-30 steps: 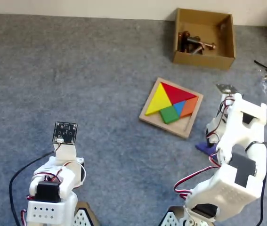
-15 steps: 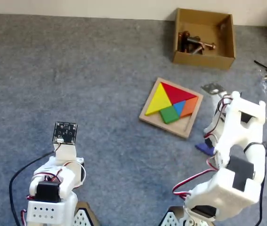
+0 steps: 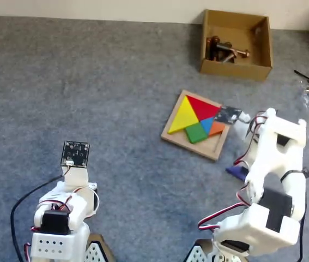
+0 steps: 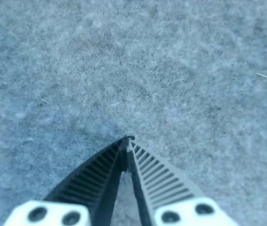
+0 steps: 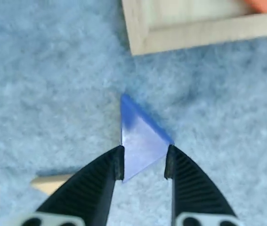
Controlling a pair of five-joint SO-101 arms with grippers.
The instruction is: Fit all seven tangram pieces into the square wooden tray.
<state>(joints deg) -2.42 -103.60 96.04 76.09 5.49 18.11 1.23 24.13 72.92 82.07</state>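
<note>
Only your left gripper was clenched. Your right gripper point(image 5: 143, 162) was open over the blue piece point(image 5: 140, 141) beside the tray point(image 5: 190, 33); your left gripper point(image 4: 126, 143), lower left, had its tips together.

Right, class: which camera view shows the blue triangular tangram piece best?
The right wrist view: the blue triangular tangram piece lies close up between the fingers of the right end effector. The high view shows its corner beside the arm; the left wrist view faces grey carpet.

Wide carpet point(image 3: 89, 82) left of tray point(image 3: 215, 146); cardboard box point(image 3: 233, 69) near behind
</note>
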